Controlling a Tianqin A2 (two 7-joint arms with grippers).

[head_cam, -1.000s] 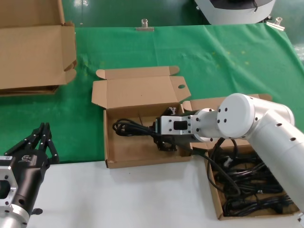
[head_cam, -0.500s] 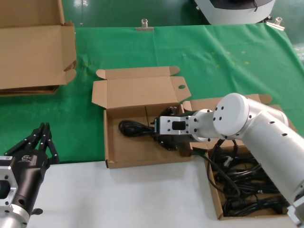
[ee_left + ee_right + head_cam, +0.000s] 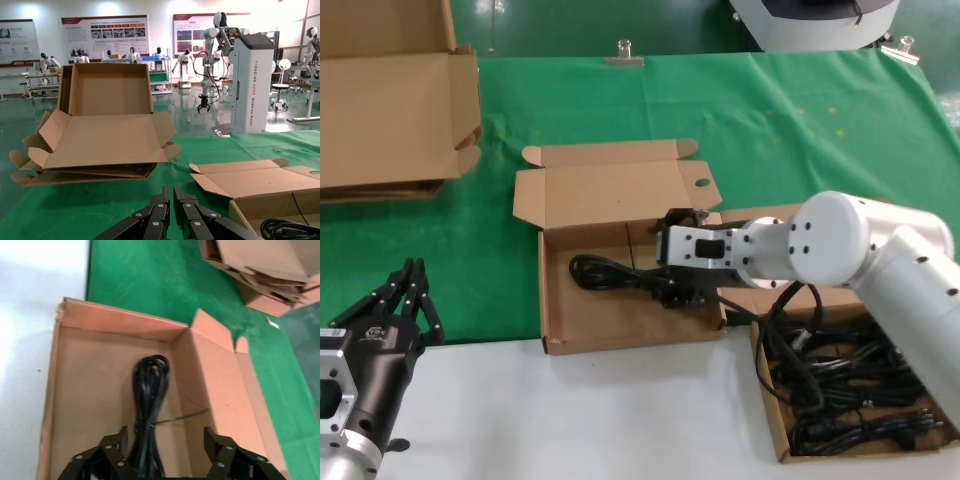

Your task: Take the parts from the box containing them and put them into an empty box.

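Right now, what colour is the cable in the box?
Black. The cable shows best in the right wrist view, lying in the brown box.

- Shallow brown cardboard mailer box [image 3: 563, 300], centre of the head view: lid open and standing back, finger hole in its flap.
- Black coiled power cable bundle [image 3: 615, 274]: lies lengthwise on that box's floor.
- Second brown cardboard box [image 3: 772, 410], lower right: holds a tangle of remaining black cables [image 3: 845, 390].
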